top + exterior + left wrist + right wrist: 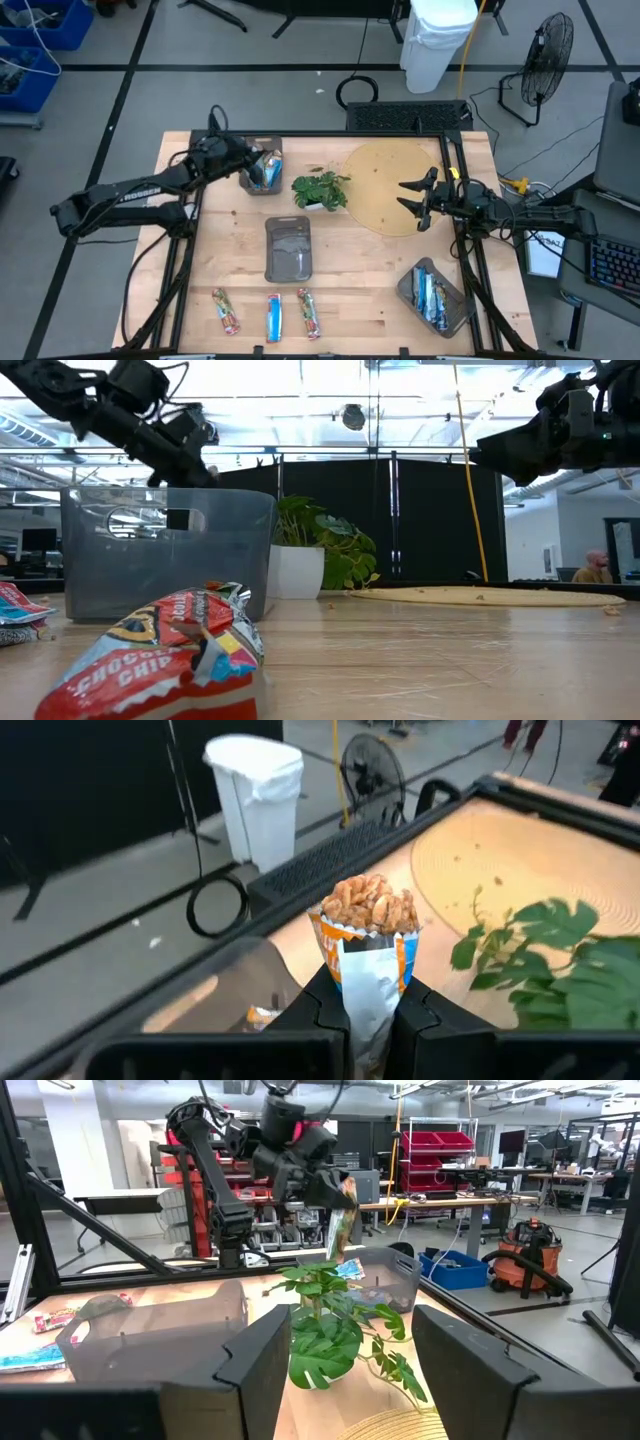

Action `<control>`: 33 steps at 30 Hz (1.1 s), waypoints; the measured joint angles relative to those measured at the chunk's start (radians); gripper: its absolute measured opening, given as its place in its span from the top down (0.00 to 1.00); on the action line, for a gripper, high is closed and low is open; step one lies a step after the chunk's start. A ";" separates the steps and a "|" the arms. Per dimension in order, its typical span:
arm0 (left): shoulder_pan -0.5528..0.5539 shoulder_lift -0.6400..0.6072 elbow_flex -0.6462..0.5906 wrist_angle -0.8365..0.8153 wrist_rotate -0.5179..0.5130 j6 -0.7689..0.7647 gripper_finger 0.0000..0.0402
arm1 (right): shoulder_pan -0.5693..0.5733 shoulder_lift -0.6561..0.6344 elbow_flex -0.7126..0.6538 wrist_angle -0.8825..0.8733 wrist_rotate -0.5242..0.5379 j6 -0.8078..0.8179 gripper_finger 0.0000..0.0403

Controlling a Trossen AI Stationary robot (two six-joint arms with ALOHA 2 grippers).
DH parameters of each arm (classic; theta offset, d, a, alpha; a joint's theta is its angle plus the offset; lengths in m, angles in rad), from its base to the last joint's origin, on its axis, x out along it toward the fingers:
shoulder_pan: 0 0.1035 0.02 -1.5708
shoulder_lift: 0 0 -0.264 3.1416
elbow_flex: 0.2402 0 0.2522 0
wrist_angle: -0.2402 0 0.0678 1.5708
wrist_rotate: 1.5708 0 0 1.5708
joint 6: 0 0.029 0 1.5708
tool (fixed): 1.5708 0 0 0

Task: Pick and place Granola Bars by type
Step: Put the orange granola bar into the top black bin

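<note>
the left gripper [368,1020] pinches a granola bar [368,935] upright between its fingers, above the far-left tray [262,178]. three more bars [271,314] lie well apart, along the wooden table's [350,280] near edge. the right gripper [415,199] hangs with fingers spread over the round mat [385,185]. beyond stands a white bin [255,790].

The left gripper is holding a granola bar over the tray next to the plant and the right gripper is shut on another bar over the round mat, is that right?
Not quite. The left gripper does hold a granola bar over the tray beside the plant, but the right gripper is empty: the high view and right wrist view show its jaws spread wide over the round mat, with nothing between them.
</note>
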 joint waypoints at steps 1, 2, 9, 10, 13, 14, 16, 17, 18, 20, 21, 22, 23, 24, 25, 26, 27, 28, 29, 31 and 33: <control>0.003 0.019 0.000 0.006 0.008 -0.001 0.94 | 0.000 0.000 0.000 0.000 0.000 0.000 0.50; 0.006 0.037 0.000 0.011 0.021 -0.003 0.94 | 0.000 0.000 0.000 0.000 0.000 0.000 0.50; 0.015 0.107 0.000 0.021 0.044 -0.027 0.95 | 0.000 0.000 0.000 0.000 0.000 0.000 0.50; 0.015 0.109 0.000 0.021 0.034 -0.031 0.95 | 0.000 0.000 0.000 0.000 0.000 0.000 0.50; 0.015 0.109 0.000 0.021 0.024 -0.042 0.94 | 0.000 0.000 0.000 0.000 0.000 0.000 0.50; 0.015 0.109 0.000 0.019 0.024 -0.042 0.93 | 0.000 0.000 0.000 0.000 0.000 0.000 0.50; 0.015 0.109 0.000 0.011 0.023 -0.042 0.93 | 0.000 0.000 0.000 0.000 0.000 0.000 0.50; 0.015 0.109 0.000 0.006 0.019 -0.042 0.94 | 0.000 0.000 0.000 0.000 0.000 0.000 0.50; 0.015 0.109 0.000 0.001 0.015 -0.041 0.95 | 0.000 0.000 0.000 0.000 0.000 0.000 0.50; 0.015 0.109 0.000 -0.015 -0.001 -0.041 0.95 | 0.000 0.000 0.000 0.000 0.000 0.000 0.50; 0.015 0.109 0.000 -0.023 -0.014 -0.042 0.95 | 0.000 0.000 -0.001 0.000 0.000 0.000 0.50; 0.015 0.109 0.000 -0.031 -0.029 -0.043 0.95 | 0.000 0.000 0.000 0.000 0.000 0.000 0.50; 0.015 0.109 0.000 -0.038 -0.042 -0.045 0.95 | 0.000 0.000 -0.001 0.000 0.000 0.000 0.50; 0.015 0.109 0.000 -0.047 -0.056 -0.049 0.95 | 0.000 0.000 -0.001 -0.001 0.000 0.000 0.50; 0.015 0.109 0.000 -0.057 -0.069 -0.052 0.95 | 0.000 0.000 -0.001 -0.001 0.000 0.000 0.50; 0.015 0.109 0.000 -0.067 -0.082 -0.053 0.94 | 0.000 0.000 -0.001 -0.001 0.000 0.000 0.50; 0.015 0.109 0.000 -0.075 -0.088 -0.056 0.93 | 0.000 0.000 -0.001 -0.001 0.000 0.000 0.50; 0.015 0.109 0.000 -0.080 -0.089 -0.060 0.93 | 0.000 0.000 -0.001 -0.001 0.000 0.000 0.50; 0.015 0.109 0.000 -0.084 -0.087 -0.062 0.93 | 0.000 0.000 -0.001 -0.001 0.000 0.000 0.50; 0.015 0.109 0.000 -0.089 -0.073 -0.069 0.92 | 0.000 0.000 -0.001 -0.001 0.000 0.000 0.50; 0.015 0.109 0.000 -0.090 -0.049 -0.074 0.92 | 0.000 0.000 -0.001 -0.001 0.000 0.000 0.50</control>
